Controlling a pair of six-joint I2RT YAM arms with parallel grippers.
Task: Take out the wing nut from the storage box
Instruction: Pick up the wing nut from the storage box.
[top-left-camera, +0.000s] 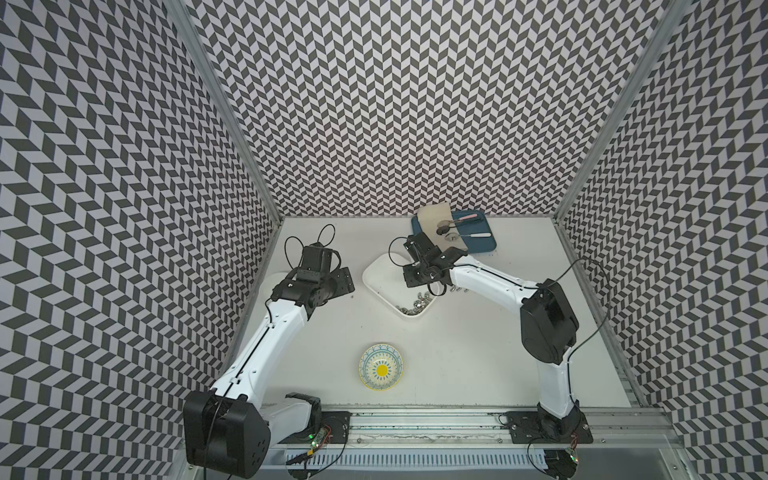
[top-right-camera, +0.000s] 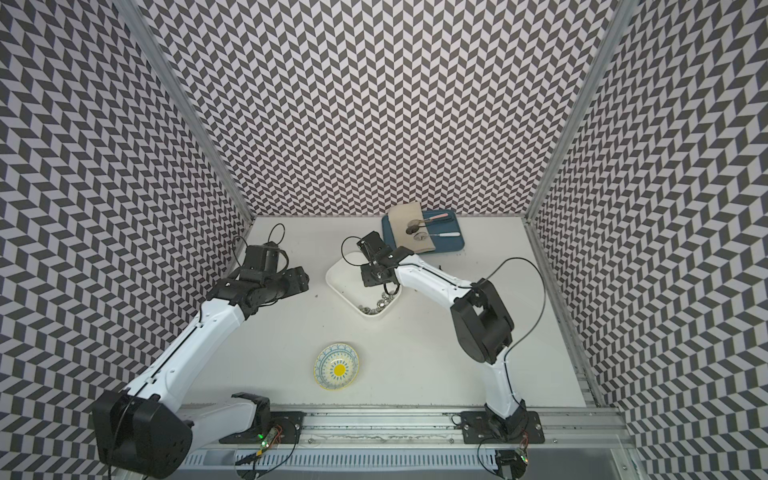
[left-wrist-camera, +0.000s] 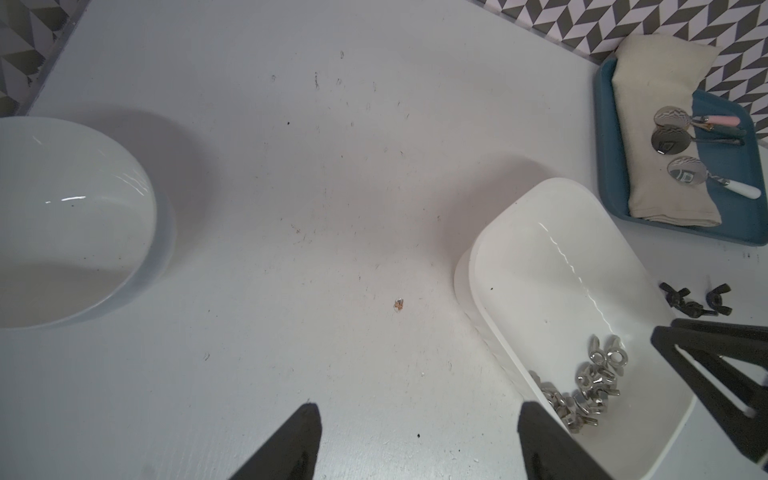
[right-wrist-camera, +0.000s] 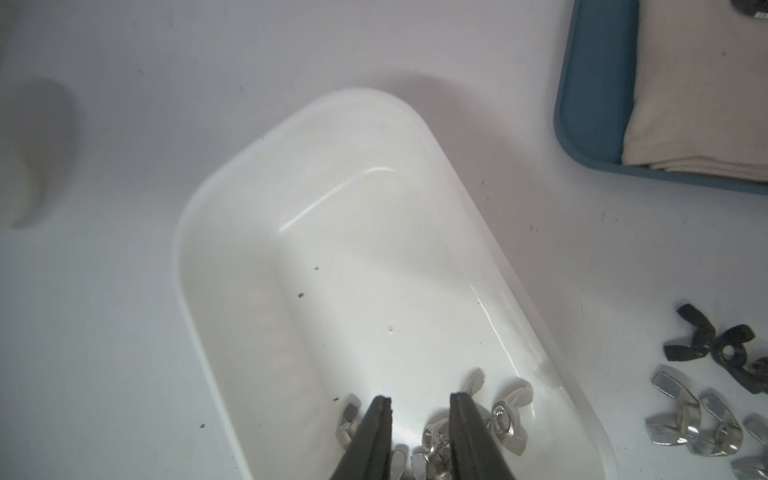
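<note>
Wing nuts (right-wrist-camera: 503, 419) lie heaped at one end of your box (right-wrist-camera: 332, 208), the end nearer the table's near edge. The right gripper (right-wrist-camera: 419, 401) hangs over them with its jaws a little apart and nothing clamped between them; one silver nut shows below the gap. The box sits aslant on the table (top-left-camera: 457, 353), toward the far edge and just short of the blue tray (top-left-camera: 482, 247). The tray lies at that edge with a folded cloth (top-left-camera: 432, 216) and spoons (top-left-camera: 457, 226) on it. Loose silver nuts (right-wrist-camera: 698, 428) and black nuts (right-wrist-camera: 723, 353) rest on the table just beside the box's right wall. Your left gripper (left-wrist-camera: 417, 409) hovers over bare table left of the box, fingers wide apart and empty, near a white bowl (left-wrist-camera: 83, 208) at the left edge. A patterned bowl (top-left-camera: 381, 365) stands toward the near edge.
</note>
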